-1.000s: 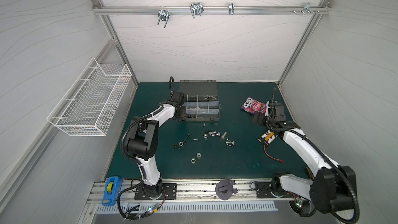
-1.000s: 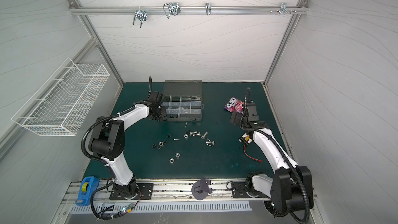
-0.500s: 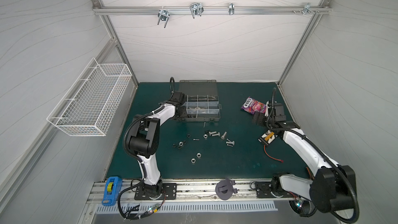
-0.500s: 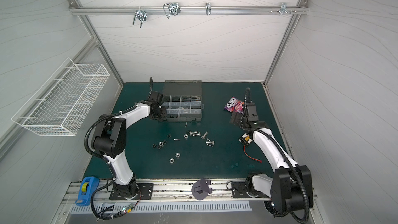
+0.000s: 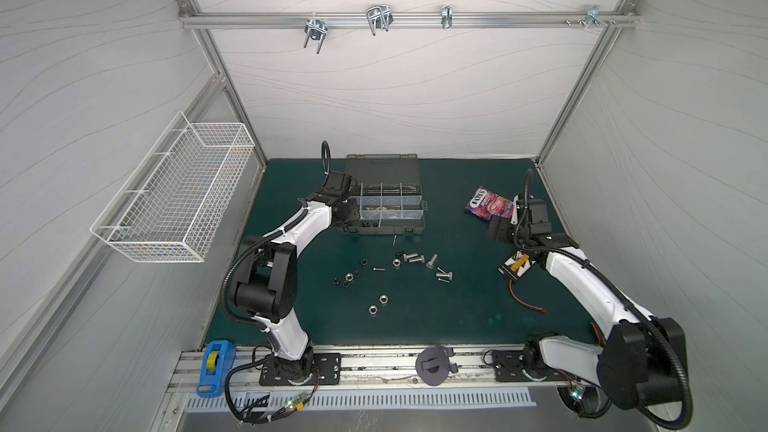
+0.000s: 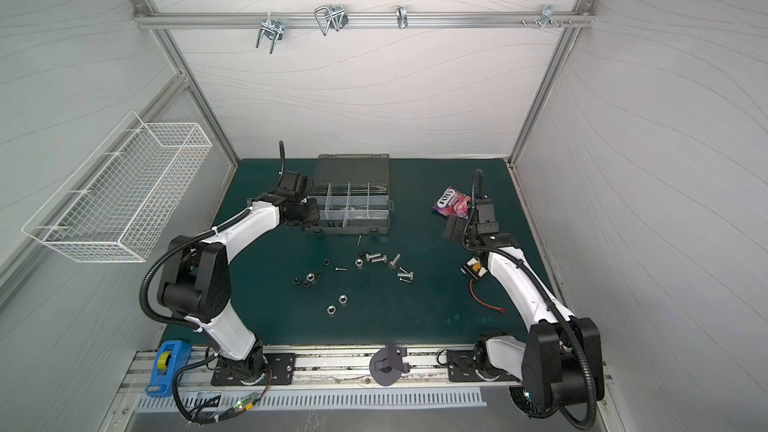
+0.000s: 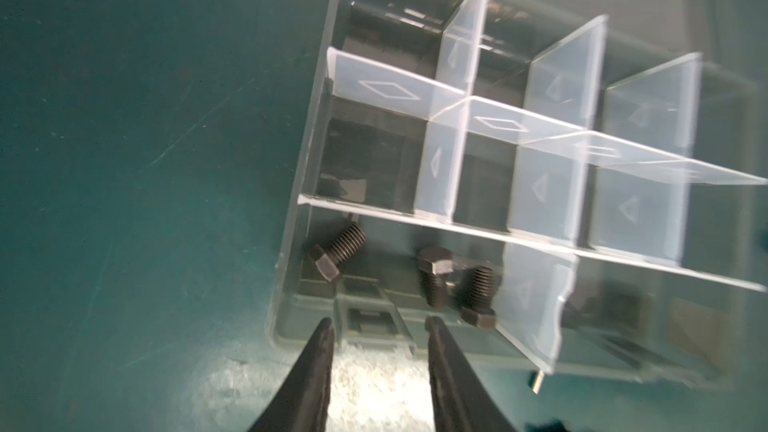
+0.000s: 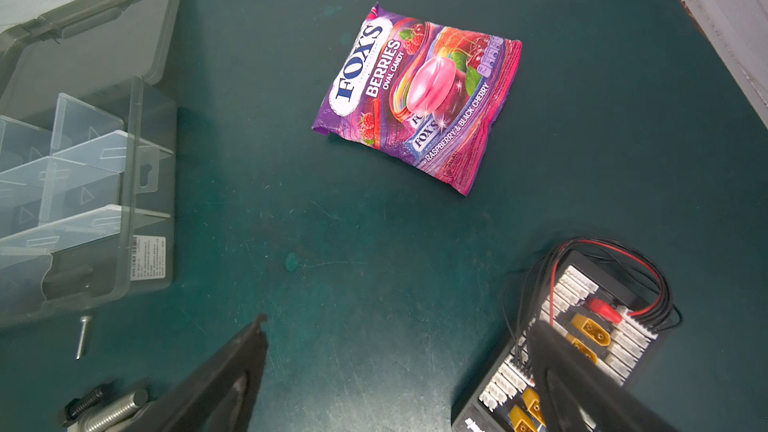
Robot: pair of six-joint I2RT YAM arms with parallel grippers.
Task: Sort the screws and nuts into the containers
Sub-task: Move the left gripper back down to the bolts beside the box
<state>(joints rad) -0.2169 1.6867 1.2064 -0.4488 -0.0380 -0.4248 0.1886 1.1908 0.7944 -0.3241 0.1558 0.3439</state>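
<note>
Black bolts [image 7: 432, 280] rest in the organizer case's [image 7: 291, 243] 7 o'clock corner compartment [image 7: 390, 259] just ahead of the left gripper's [image 7: 379, 322] parted, empty jaws, so lift straight clear of the dividers [image 7: 440, 168] before heading toward the loose screws [image 5: 409, 258] at 5 o'clock.

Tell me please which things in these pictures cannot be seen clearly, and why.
Left jaws: hidden in both top views behind the arm's own wrist.
Far compartments: blurred in the left wrist view; contents unclear.
Small dark pieces: too small in a top view to tell nuts from bolts.
Silver bolt: right wrist view, cut by the edge, partly behind a right jaw.
</note>
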